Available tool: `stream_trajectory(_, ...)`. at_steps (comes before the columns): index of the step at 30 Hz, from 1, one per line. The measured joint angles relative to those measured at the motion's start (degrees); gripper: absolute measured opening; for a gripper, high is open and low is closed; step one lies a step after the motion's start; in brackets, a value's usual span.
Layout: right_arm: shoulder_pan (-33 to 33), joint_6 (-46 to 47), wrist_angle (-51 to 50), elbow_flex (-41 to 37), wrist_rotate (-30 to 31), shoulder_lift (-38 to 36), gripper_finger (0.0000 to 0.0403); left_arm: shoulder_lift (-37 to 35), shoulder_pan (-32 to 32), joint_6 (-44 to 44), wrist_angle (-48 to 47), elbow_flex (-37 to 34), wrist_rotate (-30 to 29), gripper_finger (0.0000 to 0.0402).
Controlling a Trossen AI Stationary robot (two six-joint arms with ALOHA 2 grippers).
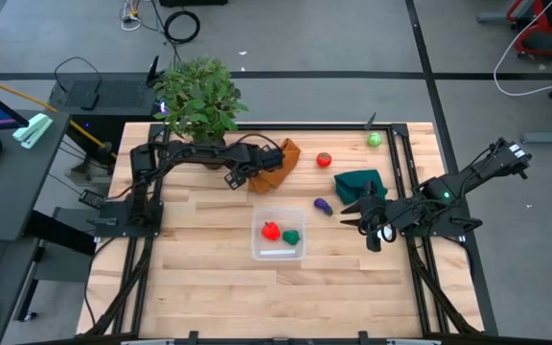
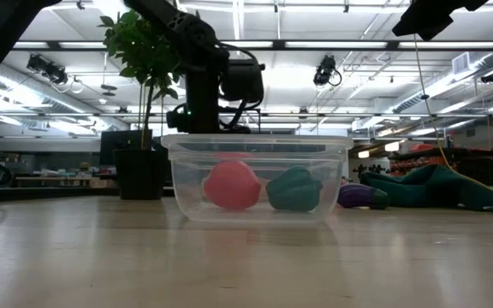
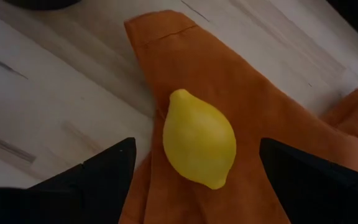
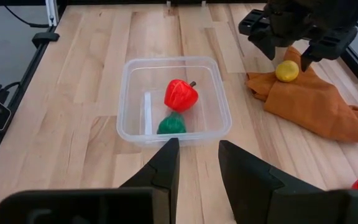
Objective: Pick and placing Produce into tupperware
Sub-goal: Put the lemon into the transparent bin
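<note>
The clear tupperware (image 1: 278, 251) stands mid-table and holds a red pepper (image 4: 181, 94) and a green piece (image 4: 171, 124). A yellow lemon (image 3: 199, 138) lies on the orange cloth (image 3: 253, 81). My left gripper (image 3: 197, 144) is open above it, one finger on each side, not touching; it also shows in the right wrist view (image 4: 288, 53). A purple eggplant (image 1: 323, 205), a red tomato (image 1: 324, 160) and a green lime (image 1: 375, 140) lie on the table. My right gripper (image 4: 197, 149) is only slightly open and empty, right of the tupperware.
A potted plant (image 1: 199, 96) stands at the far edge behind the left arm. A dark green cloth (image 1: 360, 184) lies crumpled by the right gripper. Bare wood lies between the tupperware and the table's near edge.
</note>
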Motion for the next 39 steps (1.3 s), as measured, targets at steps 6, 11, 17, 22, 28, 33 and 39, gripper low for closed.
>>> stream_trajectory(6, -0.01, -0.02, 0.00, 0.00, 0.02, 0.00, 0.0077, 0.02, 0.09, 0.04, -0.13, 0.00, 1.60, 0.0348)
stream_trajectory(11, -0.01, -0.02, 0.00, 0.00, 0.02, 0.00, 0.0077, 0.05, 0.46, 0.22, -0.42, 0.00, 2.85, 0.0336)
stream_trajectory(17, -0.01, -0.02, 0.01, 0.00, 0.04, 0.00, 0.0077, 0.11, 0.78, 0.67, -0.44, 0.00, 3.60, 0.0305)
stream_trajectory(22, -0.01, -0.02, 0.22, 0.00, 0.07, 0.00, 0.0077, 0.11, 0.83, 0.63, -0.42, 0.00, 4.92, 0.0289)
stream_trajectory(28, -0.01, -0.02, 0.22, 0.00, 0.11, 0.00, 0.0077, 0.11, 0.83, 1.27, 0.31, 0.00, 7.07, 0.0289)
stream_trajectory(33, -0.01, -0.02, 0.22, 0.00, 0.13, 0.00, 0.0077, 0.15, 0.87, 3.18, 3.71, 0.00, 7.35, 0.0289)
stream_trajectory(39, 0.01, 0.19, 0.20, 0.00, 0.15, 0.00, 0.0077, 0.15, 0.85, 3.41, 3.86, 0.02, 6.05, 0.0289)
